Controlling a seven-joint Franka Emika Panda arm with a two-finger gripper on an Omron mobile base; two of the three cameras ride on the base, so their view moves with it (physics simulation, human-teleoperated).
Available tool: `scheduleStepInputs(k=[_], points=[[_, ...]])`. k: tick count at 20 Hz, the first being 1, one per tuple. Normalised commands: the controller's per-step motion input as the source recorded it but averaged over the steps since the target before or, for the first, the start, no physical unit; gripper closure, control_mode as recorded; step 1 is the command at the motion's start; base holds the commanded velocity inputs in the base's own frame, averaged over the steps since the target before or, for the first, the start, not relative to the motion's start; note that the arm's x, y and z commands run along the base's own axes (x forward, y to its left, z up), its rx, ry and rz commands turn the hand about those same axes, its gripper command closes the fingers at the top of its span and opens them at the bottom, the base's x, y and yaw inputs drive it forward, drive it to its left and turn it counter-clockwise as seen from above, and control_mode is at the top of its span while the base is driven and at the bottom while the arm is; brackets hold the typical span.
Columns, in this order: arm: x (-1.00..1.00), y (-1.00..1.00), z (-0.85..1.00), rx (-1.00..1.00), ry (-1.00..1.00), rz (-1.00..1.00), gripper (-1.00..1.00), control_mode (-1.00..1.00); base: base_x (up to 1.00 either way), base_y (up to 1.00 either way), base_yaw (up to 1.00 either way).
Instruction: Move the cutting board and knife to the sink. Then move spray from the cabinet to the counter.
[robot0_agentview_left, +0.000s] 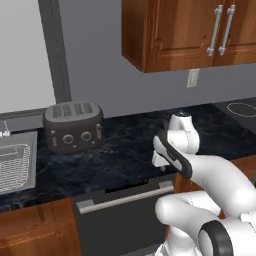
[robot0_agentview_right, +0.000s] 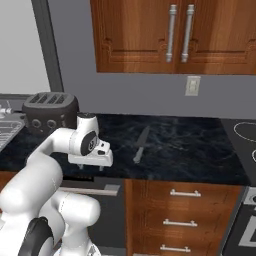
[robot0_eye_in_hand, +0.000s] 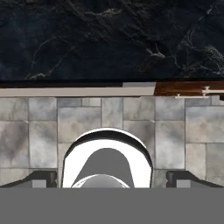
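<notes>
Hovering over the front edge of a black marble-look counter (robot0_agentview_right: 190, 150), a white robot arm holds its gripper (robot0_agentview_right: 92, 167) pointing downward, jaws spread wide with nothing between them. In the hand view the two dark fingertips (robot0_eye_in_hand: 41, 178) sit far apart at the bottom, with tiled floor and the counter's front edge beyond. A slim dark knife (robot0_agentview_right: 141, 144) lies flat on the counter, a little to the right of the gripper and farther back, its blade pointing toward the wall. The grey metal sink (robot0_agentview_left: 17, 165) sits at the far left end of the counter, beyond a dark four-slot toaster (robot0_agentview_left: 73, 126). Reddish-brown wall cabinet (robot0_agentview_right: 175, 35) doors hang above, closed, with silver bar handles. The cutting board cannot be made out on the counter, and whether it is already in the sink cannot be told. Judging from this, the knife step is in hand; next the gripper would need to move right and back, line up across the knife and lower onto it.
</notes>
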Motion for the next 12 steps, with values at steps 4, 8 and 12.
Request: scheduleStepInputs(k=[4,8,12], points=[[0.0,0.0,0.0,0.0,0.0,0.0,-1.0,1.0,0.13,-0.6,0.0],[0.0,0.0,0.0,0.0,0.0,0.0,-1.0,1.0,0.19,-0.52,0.0],[0.0,0.0,0.0,0.0,0.0,0.0,-1.0,1.0,0.33,-0.34,0.0]])
